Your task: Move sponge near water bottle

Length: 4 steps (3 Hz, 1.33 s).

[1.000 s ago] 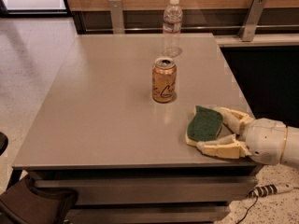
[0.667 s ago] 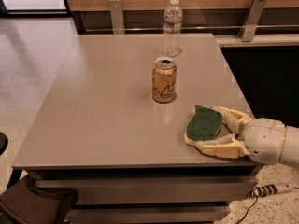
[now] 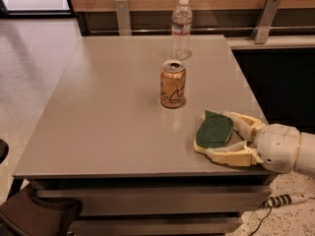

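Observation:
The sponge [image 3: 211,130], green top over yellow foam, lies flat near the front right corner of the grey table [image 3: 108,117]. My gripper [image 3: 220,134] reaches in from the right at table height. It is closed on the sponge, with one cream finger [image 3: 246,122] along the sponge's far side and the other along its near side, close against the foam. The water bottle [image 3: 181,27], clear with a white cap, stands upright at the table's far edge, well beyond the sponge.
An orange-gold drink can [image 3: 173,84] stands upright between the sponge and the bottle. The table's right edge [image 3: 248,90] is just beside the gripper. A wooden rail with metal posts [image 3: 266,17] runs behind the table. A power strip [image 3: 285,199] lies on the floor.

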{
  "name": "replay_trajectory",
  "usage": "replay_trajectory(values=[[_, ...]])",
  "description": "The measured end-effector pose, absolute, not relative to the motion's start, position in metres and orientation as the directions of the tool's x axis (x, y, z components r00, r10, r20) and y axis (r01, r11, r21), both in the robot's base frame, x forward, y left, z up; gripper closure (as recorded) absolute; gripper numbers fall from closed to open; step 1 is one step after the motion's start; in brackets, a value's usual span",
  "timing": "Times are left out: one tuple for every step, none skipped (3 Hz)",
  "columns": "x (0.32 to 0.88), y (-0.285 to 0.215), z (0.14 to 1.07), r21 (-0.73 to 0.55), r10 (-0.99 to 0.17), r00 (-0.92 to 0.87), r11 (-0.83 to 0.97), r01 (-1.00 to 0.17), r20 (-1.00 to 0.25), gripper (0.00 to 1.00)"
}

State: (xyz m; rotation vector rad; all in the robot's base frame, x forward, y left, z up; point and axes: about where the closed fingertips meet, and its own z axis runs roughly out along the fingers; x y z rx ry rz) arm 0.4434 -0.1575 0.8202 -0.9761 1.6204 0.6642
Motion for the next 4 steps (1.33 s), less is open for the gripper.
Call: replay_trajectory(values=[[0.460, -0.168, 0.835, -0.095, -0.283, -0.063, 0.513, -0.853, -0.957, 1.00], [0.492, -0.198, 0.869, -0.171, -0.342, -0.026, 0.533, -0.829, -0.939, 1.00], [0.524, -0.230, 0.892, -0.208, -0.375, -0.021, 0.559, -0.802, -0.927, 1.00], [0.567, -0.268, 0.905, -0.205, -0.389, -0.042, 0.570, -0.795, -0.920, 1.00]])
